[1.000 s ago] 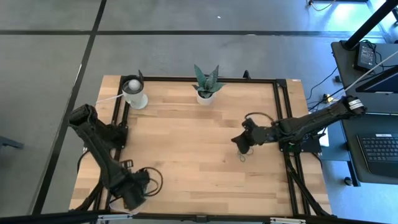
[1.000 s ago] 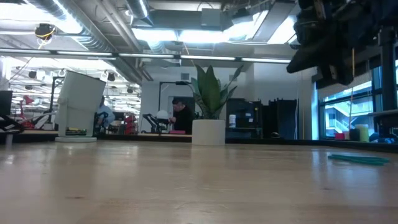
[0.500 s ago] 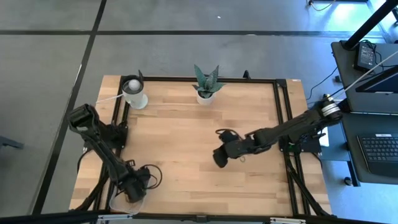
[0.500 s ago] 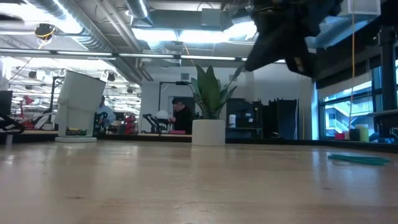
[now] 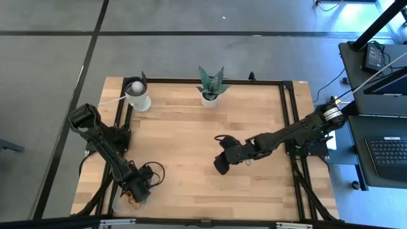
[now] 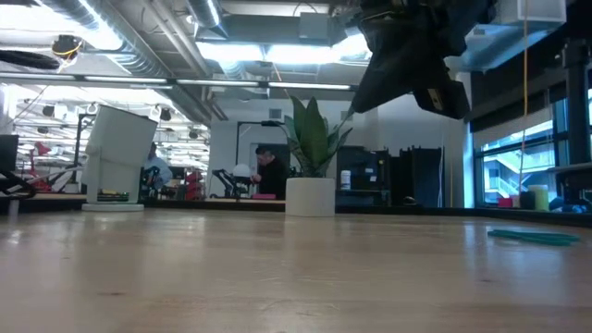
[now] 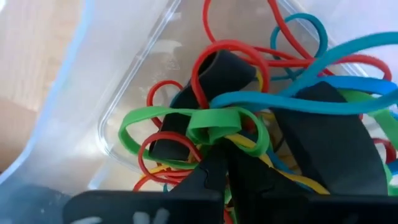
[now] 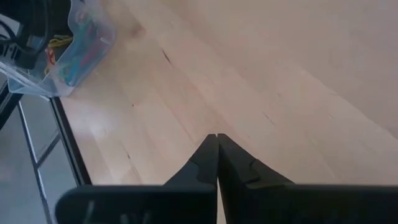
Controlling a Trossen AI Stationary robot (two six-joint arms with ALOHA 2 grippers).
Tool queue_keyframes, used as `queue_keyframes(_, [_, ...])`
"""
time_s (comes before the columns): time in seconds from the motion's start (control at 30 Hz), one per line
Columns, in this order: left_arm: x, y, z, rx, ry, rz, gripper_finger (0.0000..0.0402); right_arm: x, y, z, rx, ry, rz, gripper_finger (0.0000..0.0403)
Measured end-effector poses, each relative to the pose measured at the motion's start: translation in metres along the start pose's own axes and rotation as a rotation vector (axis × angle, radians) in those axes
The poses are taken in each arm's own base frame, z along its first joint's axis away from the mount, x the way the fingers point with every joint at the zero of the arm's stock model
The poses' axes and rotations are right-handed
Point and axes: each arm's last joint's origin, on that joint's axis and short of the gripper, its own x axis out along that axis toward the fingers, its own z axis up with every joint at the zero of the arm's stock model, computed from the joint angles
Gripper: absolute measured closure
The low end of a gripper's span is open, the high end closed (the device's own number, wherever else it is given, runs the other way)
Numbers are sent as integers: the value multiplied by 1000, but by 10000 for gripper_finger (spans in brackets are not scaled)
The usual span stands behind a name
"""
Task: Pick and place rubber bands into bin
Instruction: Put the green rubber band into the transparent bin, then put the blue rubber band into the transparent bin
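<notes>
1. The left hand (image 7: 227,163) is clenched inside the bin (image 7: 118,118), among the rubber bands (image 7: 211,121), at the desk's (image 5: 191,146) near left corner.
2. The right hand (image 8: 216,146) is clenched, holding nothing, above the desk's middle.
3. No readable writing shows.

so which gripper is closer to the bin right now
Left. The left gripper is down at the bin, its shut fingertips among the rubber bands. The right gripper, also shut, hangs above the middle of the table, well away from it.

White lamp (image 5: 138,94), potted plant (image 5: 210,84), wooden table (image 5: 191,140)
</notes>
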Motion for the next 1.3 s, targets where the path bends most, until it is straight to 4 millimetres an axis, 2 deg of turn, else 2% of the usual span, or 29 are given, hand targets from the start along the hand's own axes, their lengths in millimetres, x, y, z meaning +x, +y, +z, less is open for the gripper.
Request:
queue_keyframes(0.27, [-5, 4, 11, -116, -27, -4, 398, 0, -1, 1, -42, -2, -3, 400])
queue_keyframes(0.6, [-7, 3, 16, -125, -8, -17, 394, 0, -1, 1, -53, -2, -3, 400])
queue_keyframes(0.87, [-29, -15, 15, -50, 16, -85, 334, 0, -1, 1, -43, -1, -2, 400])
queue_keyframes(1.1, [-51, -13, 12, -37, 45, 34, 286, 0, -1, 1, -43, -1, -2, 400])
queue_keyframes(1.3, [-61, -12, 7, 16, 105, 61, 272, 0, -1, 1, -61, 1, -5, 400])
